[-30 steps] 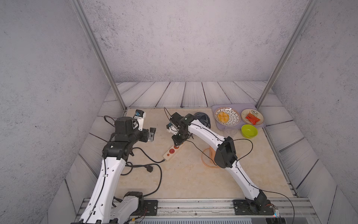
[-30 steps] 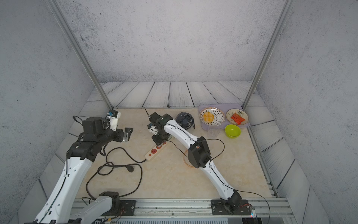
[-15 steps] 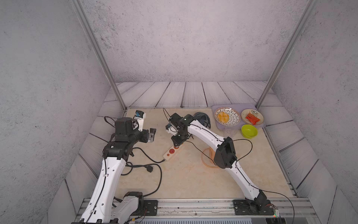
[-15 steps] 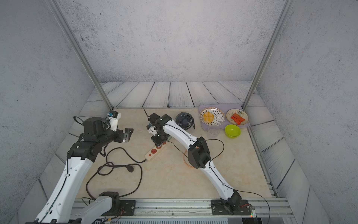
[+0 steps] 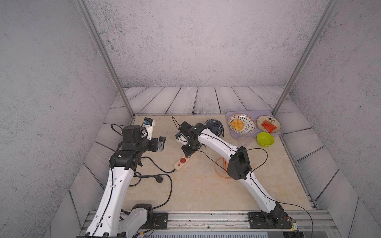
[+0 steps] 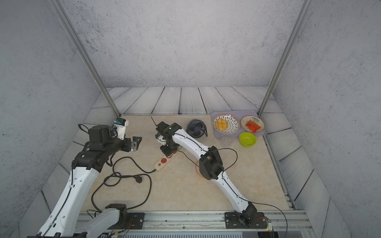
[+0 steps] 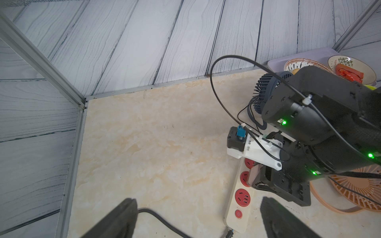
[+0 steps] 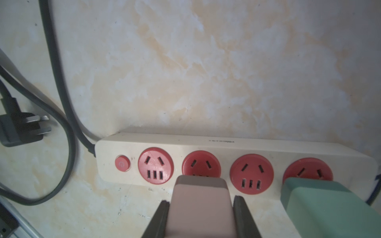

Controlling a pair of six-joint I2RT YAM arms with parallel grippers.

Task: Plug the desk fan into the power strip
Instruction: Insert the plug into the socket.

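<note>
On a marbled tabletop (image 5: 195,191) the power strip (image 5: 181,162) lies flat near the middle, under the right gripper (image 8: 201,199), with a dark fan (image 5: 214,127) upright behind it and an orange fan (image 7: 354,195) lying beside it. The left gripper (image 7: 199,201) hangs near the strip, its jaws spread wide and empty. The right one is clamped narrow on the sides of a pinkish plug (image 8: 198,185) at the second red socket (image 8: 201,162); which fan it serves, and whether its pins are in, cannot be told. A green plug (image 8: 321,204) sits at the fourth. The strip looks a light, rigid, smooth plastic bar, likely to skid under a push, so its bare cream end by the red button (image 8: 122,163) seems the place to pin it.
</note>
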